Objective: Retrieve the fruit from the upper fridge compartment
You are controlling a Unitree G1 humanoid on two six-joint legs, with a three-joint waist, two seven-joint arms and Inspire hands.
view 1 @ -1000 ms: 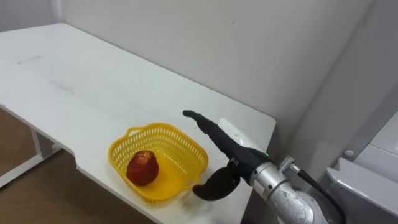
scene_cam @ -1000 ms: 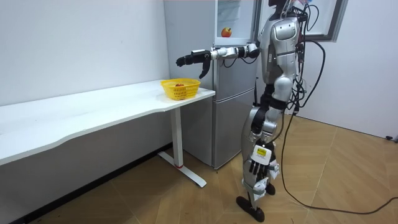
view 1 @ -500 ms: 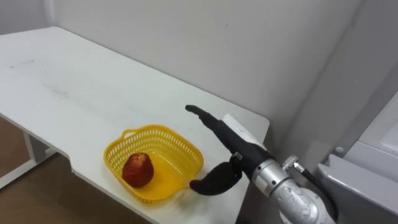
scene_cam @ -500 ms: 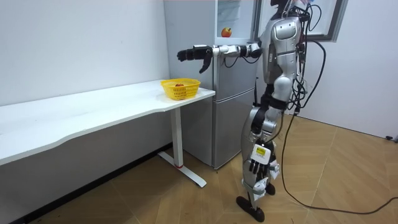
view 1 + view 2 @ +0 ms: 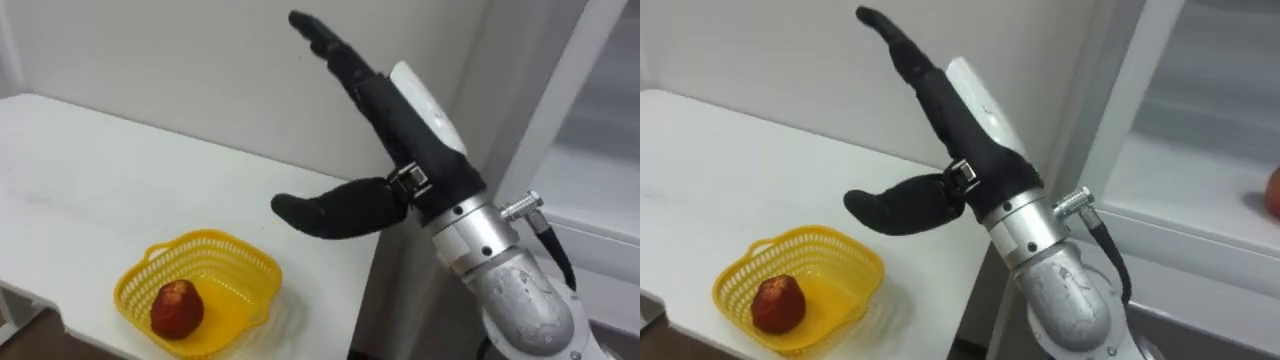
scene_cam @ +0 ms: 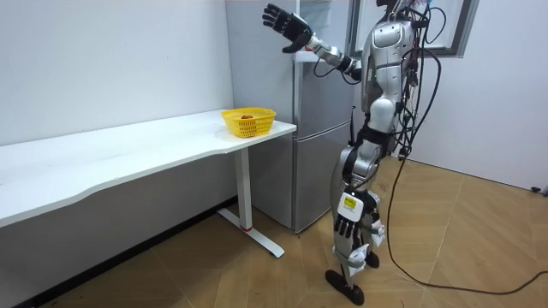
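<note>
Right hand (image 5: 385,110), fingers spread wide and empty, stands high beside the open fridge (image 5: 1185,185), evidently positioned to reach the red fruit (image 5: 1274,192) on its shelf; one apple (image 5: 177,307) lies in the basket (image 5: 238,262)

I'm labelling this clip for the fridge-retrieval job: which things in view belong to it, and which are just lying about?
Belongs to the job:
open upper fridge
red fruit on its shelf
right hand, raised high, open
yellow basket and the apple-like fruit in it, probably the drop-off

Just about:
white table under the basket
left hand, hanging by the robot's side
</note>
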